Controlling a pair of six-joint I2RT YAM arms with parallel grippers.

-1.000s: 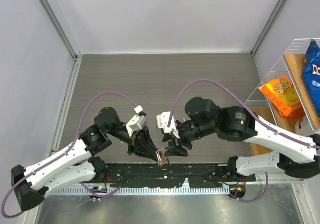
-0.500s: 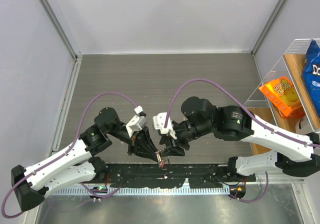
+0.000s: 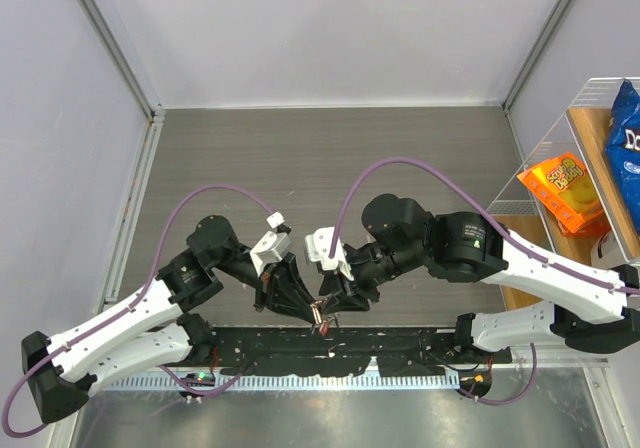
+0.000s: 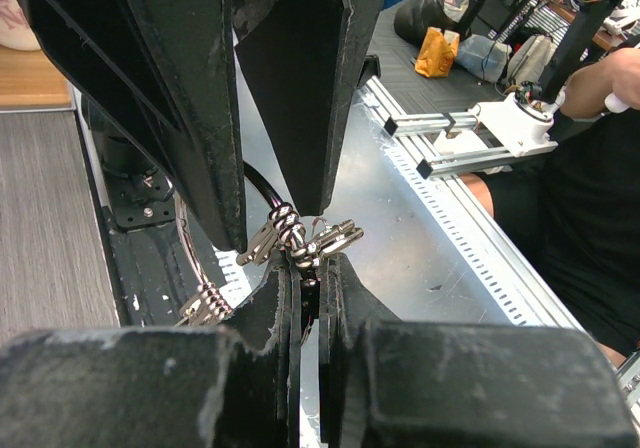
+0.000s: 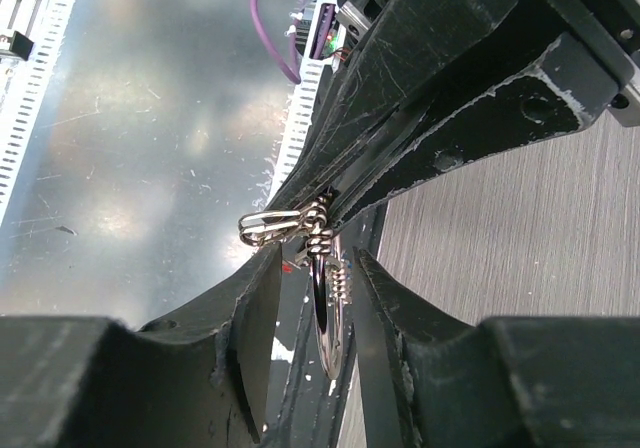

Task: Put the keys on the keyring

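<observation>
My two grippers meet tip to tip over the table's near edge. My left gripper (image 3: 312, 311) (image 4: 310, 273) is shut on the keyring at its top. In the right wrist view the keyring (image 5: 328, 308) hangs edge-on as a thin silver ring. Small silver spring clips (image 5: 300, 226) (image 4: 300, 240) are bunched where it is held. My right gripper (image 3: 331, 306) (image 5: 318, 258) is open, with one finger on each side of the ring and not touching it. No coloured key head shows clearly; only a small red speck (image 5: 288, 265) shows beside the ring.
A black rail (image 3: 330, 348) and a metal sheet (image 3: 300, 418) run along the near edge below the grippers. A wire rack (image 3: 560, 138) with snack bags stands at the right. A seated person (image 4: 600, 188) shows beyond the table edge.
My right arm has moved a little to the left, and its open fingers are closing around the ring. My left gripper has stayed in place, still shut.
</observation>
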